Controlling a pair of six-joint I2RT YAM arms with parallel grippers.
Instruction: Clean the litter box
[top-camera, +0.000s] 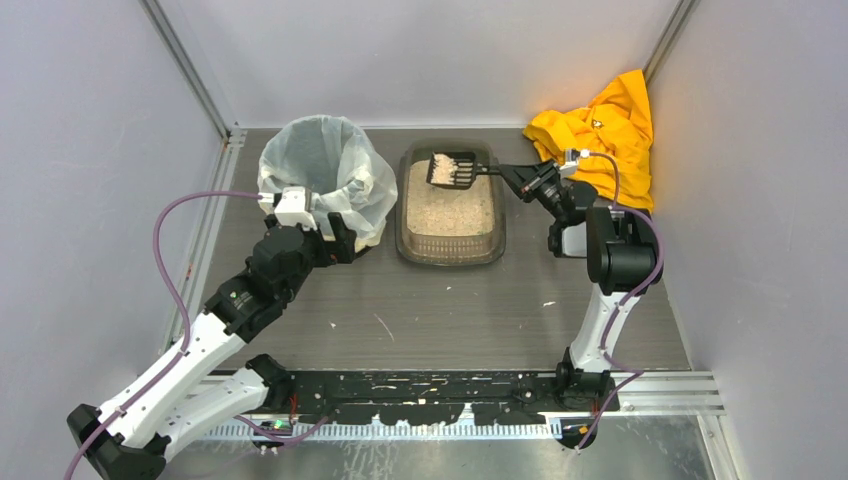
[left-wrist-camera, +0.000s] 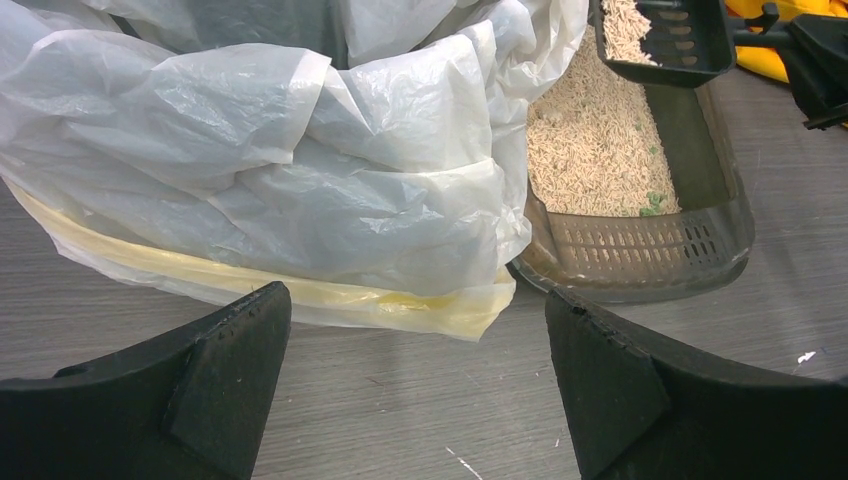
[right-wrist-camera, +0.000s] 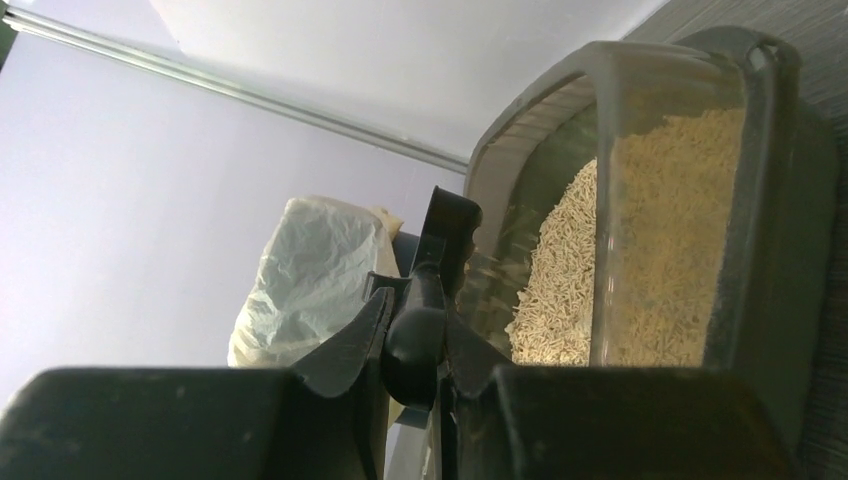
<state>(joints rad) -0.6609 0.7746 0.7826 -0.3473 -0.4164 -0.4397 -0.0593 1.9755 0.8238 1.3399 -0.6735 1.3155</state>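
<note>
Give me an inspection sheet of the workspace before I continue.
Surface: grey wood-grain table, a few pale specks scattered on it.
Job's things: translucent brown-grey plastic litter box holds beige granules; small black slotted scoop, loaded, raised over its far end; round bin with white bag liner on its left.
Clutter: crumpled yellow cloth in far right corner.
End effectors: left end effector open, facing the bin; right end effector shut on the scoop's handle.
Cables: purple cables loop off both arms, no snag seen.
Surroundings: plain pale walls, metal corner rails.

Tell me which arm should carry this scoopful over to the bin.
Right. The right fingers grip the loaded scoop above the litter box; the left fingers stand open, empty, beside the bin.
</note>
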